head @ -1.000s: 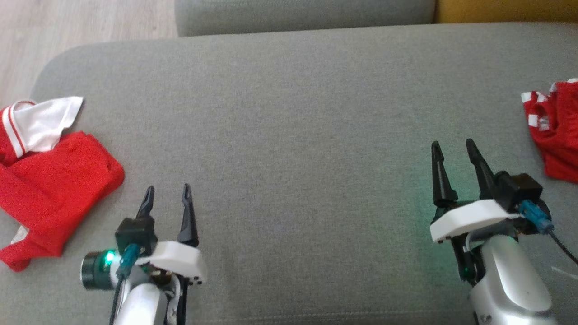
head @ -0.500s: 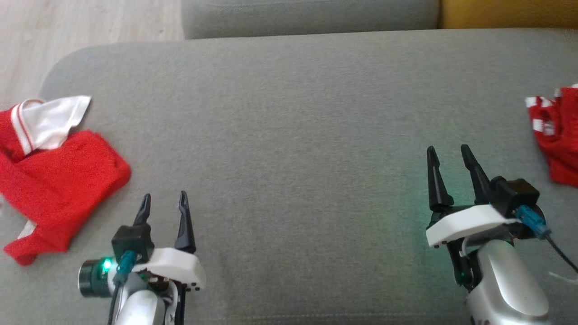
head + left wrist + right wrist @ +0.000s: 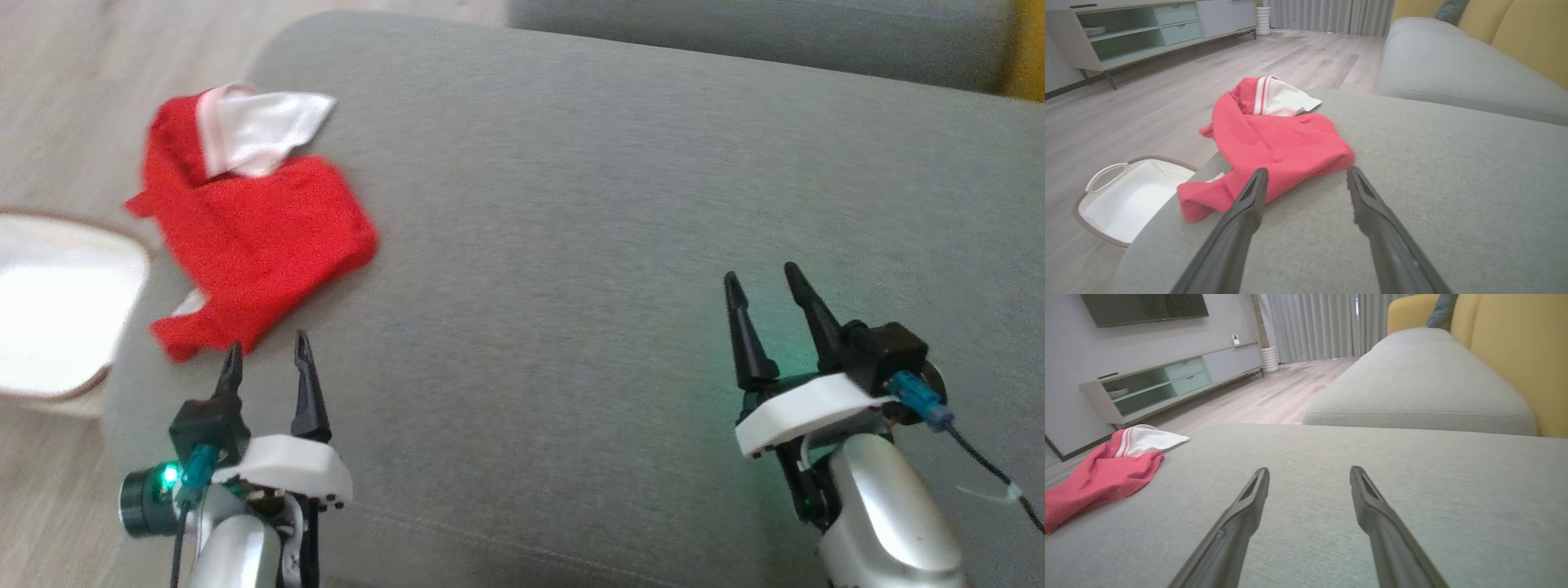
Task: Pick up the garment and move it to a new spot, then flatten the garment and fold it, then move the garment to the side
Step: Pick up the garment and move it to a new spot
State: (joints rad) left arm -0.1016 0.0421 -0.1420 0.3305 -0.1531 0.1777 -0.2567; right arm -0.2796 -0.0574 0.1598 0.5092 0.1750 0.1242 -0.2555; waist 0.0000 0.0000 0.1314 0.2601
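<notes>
Garment [image 3: 253, 237] lying crumpled at left end of sofa cushion [image 3: 571, 204], near the edge above basket [image 3: 57, 302]. Left gripper [image 3: 267, 343] hovering just beside it, fingers spread wide, empty, likely lining up for pickup. Right gripper [image 3: 759, 273] idling equally wide, empty, well apart over bare cushion.

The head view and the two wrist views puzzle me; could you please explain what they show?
This is a two-armed wheeled robot. The head view looks down from its head at a grey sofa seat. Each wrist view looks along one arm's two dark fingers. The left tool and right tool are both open and hold nothing. A crumpled red jersey with a white sleeve lies at the seat's left end, just beyond the left tool. A white basket stands on the floor beside the seat.
</notes>
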